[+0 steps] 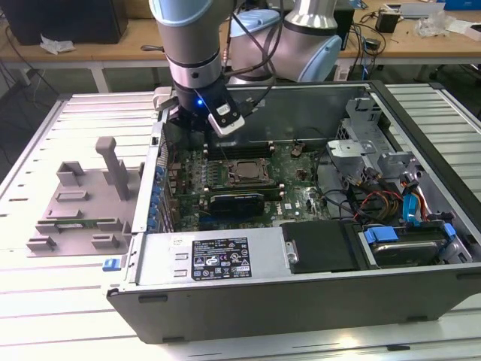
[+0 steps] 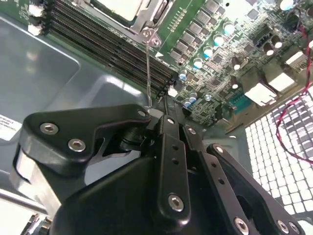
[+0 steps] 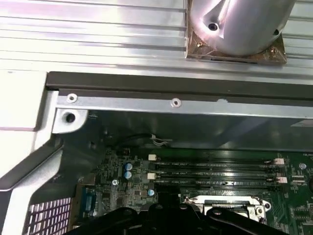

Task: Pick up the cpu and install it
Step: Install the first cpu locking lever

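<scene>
The case (image 1: pixel 301 301) lies open on the bench (image 1: pixel 45 316); the cpu (image 2: pixel 119 6) appears to sit already in its socket (image 1: pixel 244 173) at the middle of the board (image 1: pixel 301 199), just beside the memory slots (image 2: pixel 112 49) that lie between it and the case's long wall; its pale metal top shows inside the socket frame in the second wrist view. The pincer (image 2: pixel 161 115) hangs over one end of those slots, near a corner of the case; the socket's thin wire lever (image 2: pixel 147 68) stands up to the pincer's tip; the pincer is closed; whether it grips the lever, I cannot tell. I judge the cpu light, stiff and thin, with a smooth top that would slip and an underside that damages easily; it is best taken by two opposite edges and kept level, never pressed hard from above.
</scene>
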